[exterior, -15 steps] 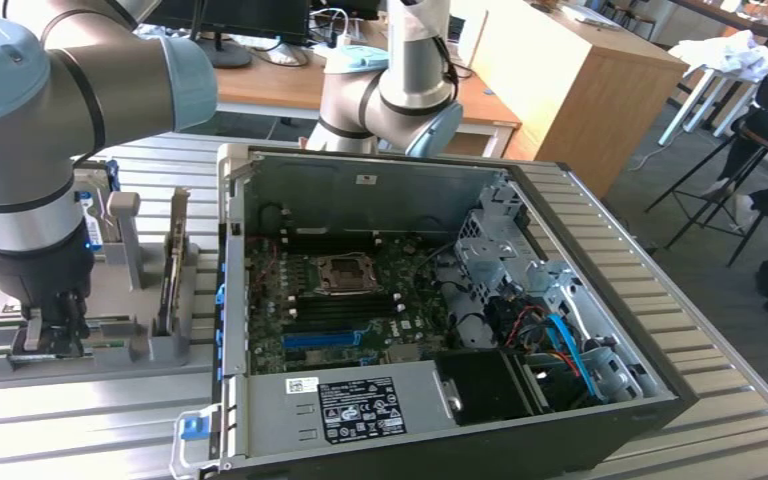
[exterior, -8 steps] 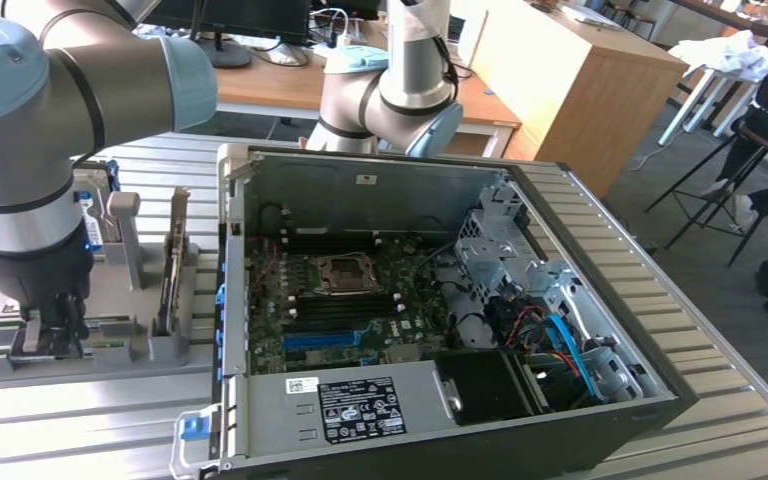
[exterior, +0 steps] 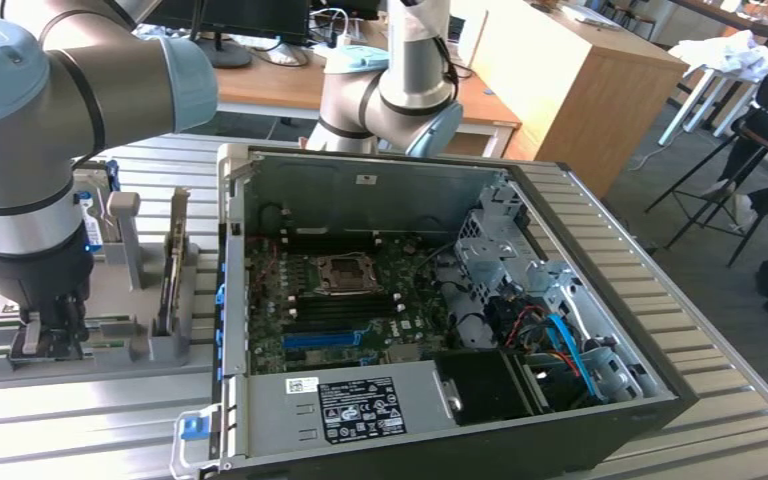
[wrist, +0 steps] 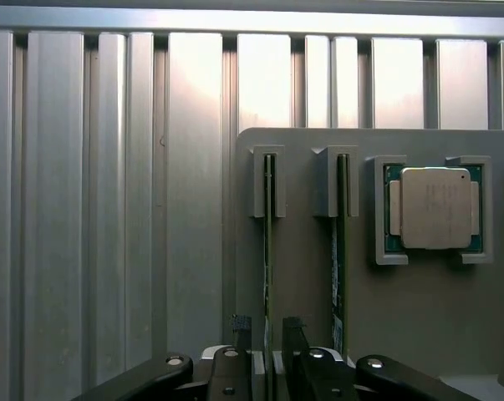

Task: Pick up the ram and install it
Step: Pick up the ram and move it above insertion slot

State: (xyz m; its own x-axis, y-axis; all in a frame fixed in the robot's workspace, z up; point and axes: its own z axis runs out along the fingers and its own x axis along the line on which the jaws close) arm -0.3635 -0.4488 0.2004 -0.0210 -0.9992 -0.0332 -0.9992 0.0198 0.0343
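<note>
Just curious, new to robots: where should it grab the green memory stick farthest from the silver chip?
Pinch the ram across its flat faces at the free long edge, coming straight down. It stands on edge in the grey holder, so its flat faces are exposed between its ends. The partly closed gripper straddles it.

Matt ribbed metal table (wrist: 84, 209), grey plastic holder (wrist: 306, 276), green circuit-board ram (wrist: 268, 251), metal processor lid (wrist: 435, 207)

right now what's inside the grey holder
In the holder: one ram stick on edge between the gripper's fingers, another stick beside it, a processor. The gripper covers the sticks' near ends.
</note>
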